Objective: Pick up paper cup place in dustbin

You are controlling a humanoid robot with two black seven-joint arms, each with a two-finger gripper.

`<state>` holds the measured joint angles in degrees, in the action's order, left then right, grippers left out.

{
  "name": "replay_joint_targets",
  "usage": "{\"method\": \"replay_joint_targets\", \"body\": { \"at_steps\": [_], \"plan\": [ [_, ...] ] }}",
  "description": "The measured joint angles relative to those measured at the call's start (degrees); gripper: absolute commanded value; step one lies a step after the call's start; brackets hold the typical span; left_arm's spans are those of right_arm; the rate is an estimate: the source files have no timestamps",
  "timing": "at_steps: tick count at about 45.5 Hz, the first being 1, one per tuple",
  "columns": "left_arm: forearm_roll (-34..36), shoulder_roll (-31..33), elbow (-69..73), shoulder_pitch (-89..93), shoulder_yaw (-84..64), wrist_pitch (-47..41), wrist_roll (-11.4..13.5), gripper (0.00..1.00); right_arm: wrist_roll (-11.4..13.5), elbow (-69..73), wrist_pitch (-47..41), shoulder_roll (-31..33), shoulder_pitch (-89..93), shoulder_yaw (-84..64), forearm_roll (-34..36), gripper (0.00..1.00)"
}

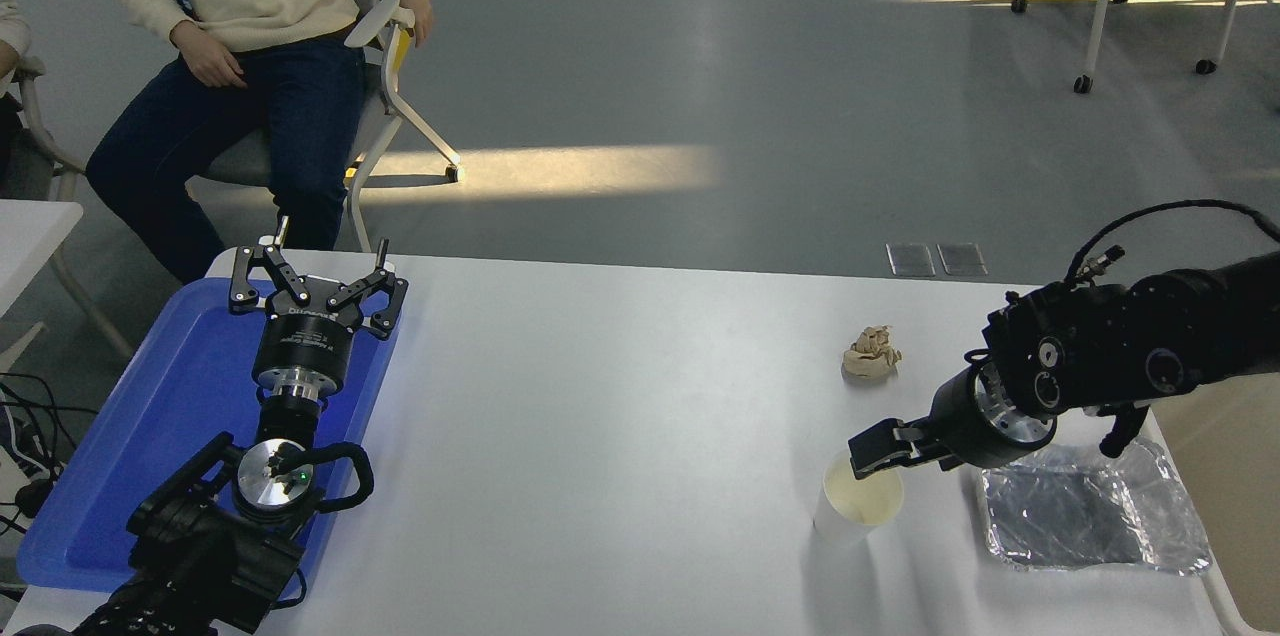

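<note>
While the small white paper cup (857,502) stands upright on the white bench (620,436), nothing of the task is finished as far as I can see: the cup is not lifted, and the large beige plastic dustbin (1225,476) shows only as a strip at the bench's right edge, well to the right of the cup. What I judge remains is the grasp itself, the lift, the carry to the right past the crinkled silver foil tray (1090,516) that lies just right of the cup, and the drop into the bin.

My right gripper (872,448) hangs over the cup's far rim, its tips still a little above the mouth. I cannot tell how wide its jaws stand; from this angle they merge into one dark block.

Beyond the cup sits a crumpled tan paper wad (871,354), apart from it. Far left of the cup, my left gripper (318,289) is parked over the flat blue tray (150,436), jaws spread wide and holding nothing.
</note>
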<state>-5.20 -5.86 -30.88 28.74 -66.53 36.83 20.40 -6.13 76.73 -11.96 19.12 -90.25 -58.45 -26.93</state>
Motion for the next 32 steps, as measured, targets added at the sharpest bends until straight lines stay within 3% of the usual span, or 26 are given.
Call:
{"method": "replay_joint_targets", "body": {
  "at_steps": [14,19,23,30,32],
  "plan": [
    [0.0,0.0,0.0,0.0,0.0,0.0,0.0,1.00,-1.1,-1.8,1.0,-0.5,3.0,0.6,-1.1,0.84],
    [0.0,0.0,0.0,0.0,0.0,0.0,0.0,1.00,-1.7,-2.2,1.2,-0.6,3.7,0.7,-1.2,0.75],
    [0.0,0.0,0.0,0.0,0.0,0.0,0.0,1.00,-2.0,-2.6,1.4,-0.7,4.2,1.0,-1.3,0.59],
    [0.0,0.0,0.0,0.0,0.0,0.0,0.0,1.00,-2.4,-3.1,1.7,-1.0,5.0,1.3,-1.6,0.47],
    [0.0,0.0,0.0,0.0,0.0,0.0,0.0,1.00,-2.5,-3.3,1.8,-1.0,5.1,1.3,-1.8,0.40]
  ]
}}
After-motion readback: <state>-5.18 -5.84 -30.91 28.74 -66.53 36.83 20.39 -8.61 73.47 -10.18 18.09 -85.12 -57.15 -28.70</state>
